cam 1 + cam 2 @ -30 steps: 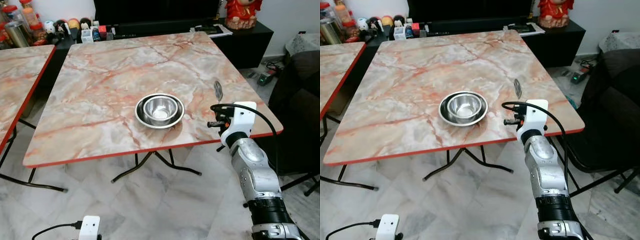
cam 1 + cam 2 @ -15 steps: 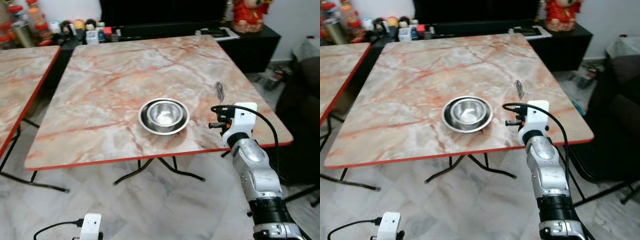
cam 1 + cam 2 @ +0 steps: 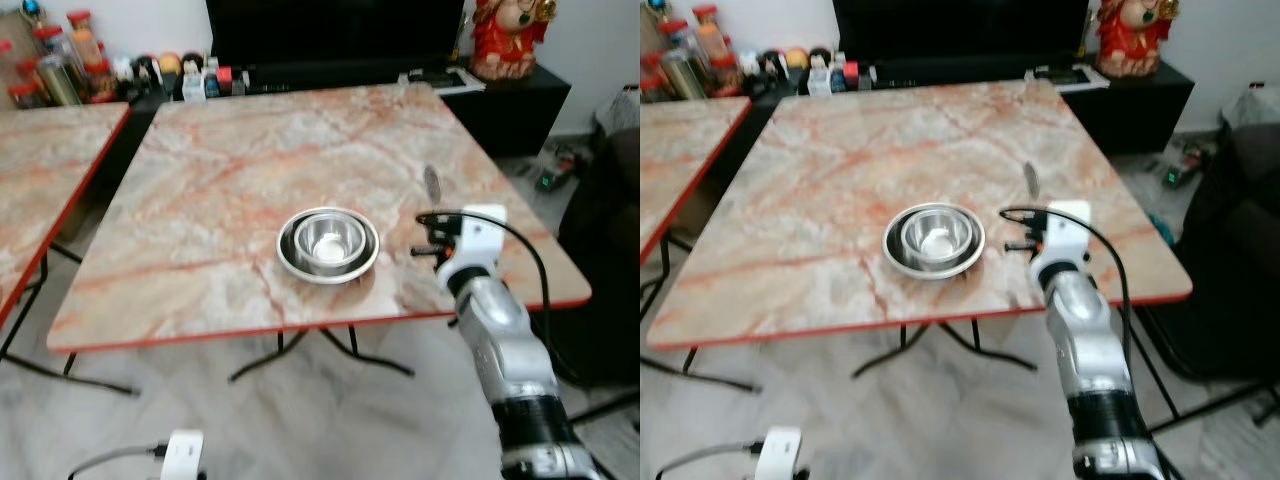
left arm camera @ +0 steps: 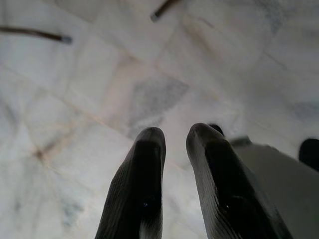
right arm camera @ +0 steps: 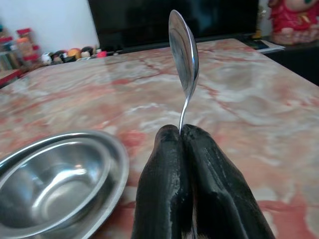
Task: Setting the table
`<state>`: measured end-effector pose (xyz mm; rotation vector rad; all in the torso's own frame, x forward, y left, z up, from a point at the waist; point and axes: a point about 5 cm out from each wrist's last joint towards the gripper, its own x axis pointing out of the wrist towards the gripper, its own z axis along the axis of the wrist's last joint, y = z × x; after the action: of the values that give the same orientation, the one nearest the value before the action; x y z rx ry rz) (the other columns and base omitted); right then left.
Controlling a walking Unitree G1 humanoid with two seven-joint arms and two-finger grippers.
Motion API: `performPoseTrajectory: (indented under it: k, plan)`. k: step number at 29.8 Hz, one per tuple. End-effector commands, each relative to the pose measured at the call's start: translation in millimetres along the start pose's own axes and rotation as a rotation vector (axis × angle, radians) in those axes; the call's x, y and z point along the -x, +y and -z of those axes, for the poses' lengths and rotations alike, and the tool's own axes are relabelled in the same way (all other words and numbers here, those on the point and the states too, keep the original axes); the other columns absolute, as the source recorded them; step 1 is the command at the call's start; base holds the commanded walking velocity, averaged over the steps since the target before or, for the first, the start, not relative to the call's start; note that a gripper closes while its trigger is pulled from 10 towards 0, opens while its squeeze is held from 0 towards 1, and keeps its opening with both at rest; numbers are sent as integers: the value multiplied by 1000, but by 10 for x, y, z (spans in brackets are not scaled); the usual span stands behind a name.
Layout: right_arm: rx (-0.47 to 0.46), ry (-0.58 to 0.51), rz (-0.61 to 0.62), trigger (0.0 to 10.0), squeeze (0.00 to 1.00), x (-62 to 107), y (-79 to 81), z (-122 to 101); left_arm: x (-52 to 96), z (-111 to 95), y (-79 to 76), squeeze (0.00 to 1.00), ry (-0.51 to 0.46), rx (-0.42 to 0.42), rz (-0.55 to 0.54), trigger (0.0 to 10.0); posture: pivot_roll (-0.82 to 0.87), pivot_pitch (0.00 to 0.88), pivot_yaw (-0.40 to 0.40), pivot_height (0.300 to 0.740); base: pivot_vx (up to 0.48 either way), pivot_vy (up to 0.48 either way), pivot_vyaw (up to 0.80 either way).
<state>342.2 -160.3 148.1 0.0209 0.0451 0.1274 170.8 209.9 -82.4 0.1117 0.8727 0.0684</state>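
the head camera has shifted and the right arm has edged forward over the table (image 3: 200, 200) edge. the right gripper (image 5: 182, 130) pinches the spoon (image 5: 183, 55) upright, just beside the stacked bowl (image 3: 328, 243). the left gripper (image 4: 174, 137), fingers slightly parted, hangs over the floor.

Pink marble table (image 3: 220, 190) with red rim; steel plate (image 3: 292, 259) bearing bowl (image 3: 330, 238).
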Motion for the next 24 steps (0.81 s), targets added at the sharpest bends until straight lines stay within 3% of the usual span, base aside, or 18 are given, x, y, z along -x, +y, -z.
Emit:
performPoseTrajectory:
  k: [1, 24]
  plan:
    - [2, -17, 22, 10000, 0, 1, -72, -55, 1, 25, -42, 0, 17, 6, 10, 10000, -91, 79, 39, 728, 262, 0, 0]
    - [4, -9, 15, 10000, 0, 34, -58, -29, 22, 91, -75, 0, 28, 2, 21, 10000, -91, 101, 33, 728, 265, 0, 38]
